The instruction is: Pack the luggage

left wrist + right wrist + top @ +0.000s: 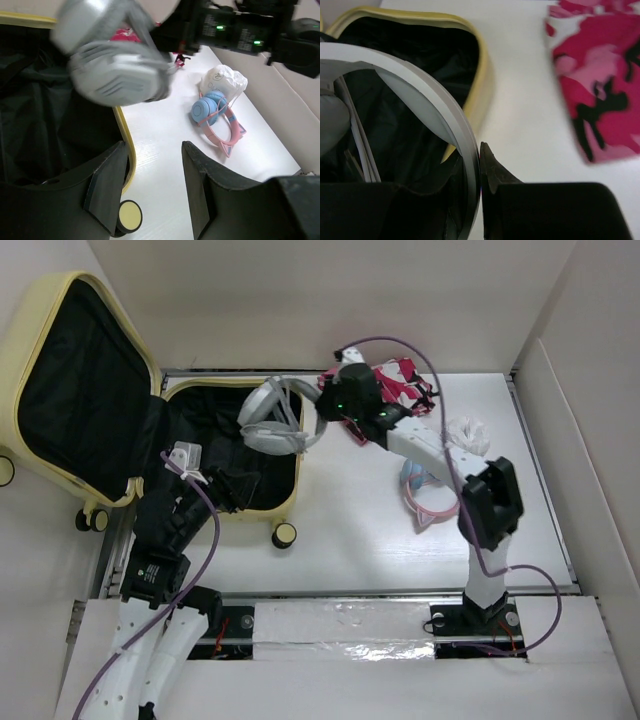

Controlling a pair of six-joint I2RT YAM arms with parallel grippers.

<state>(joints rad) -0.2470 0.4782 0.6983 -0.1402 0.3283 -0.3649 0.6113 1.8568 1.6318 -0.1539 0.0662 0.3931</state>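
Top view, arms: left arm is nearest, at bottom-left, and reaches to the near edge of the luggage (291, 476); right arm stretches up and left over the table (360, 545)
Top view, luggage: open, left of centre; lid leans back to the left, lower shell lies flat; only black lining shows inside, and I cannot tell if sth. is packed already
Top view, right gripper (324, 406): holds the grey headphones (272, 418) by the headband; ear cups hang over the shell near its right rim
Top view, not packed: pink camo item (402, 380) just beside the right gripper; pink-blue headphones (425, 492) and white crumpled bag (468, 432) on the table, well apart from the luggage
Left wrist, left gripper (155, 152): jaws stand apart w/ nothing btw. them; it hovers at the shell's near-right corner, above a wheel (129, 215)
Left wrist, headphones: grey ear cup, blurred, above the yellow rim
Right wrist, right gripper (476, 172): fingers pinched closed on the thin grey headband; open shell below-left, camo item on the table at right
Progress (my judgement): early stage; 1 item is held over the shell but not yet put down; approx. 3 items wait on the table; lid not yet closed
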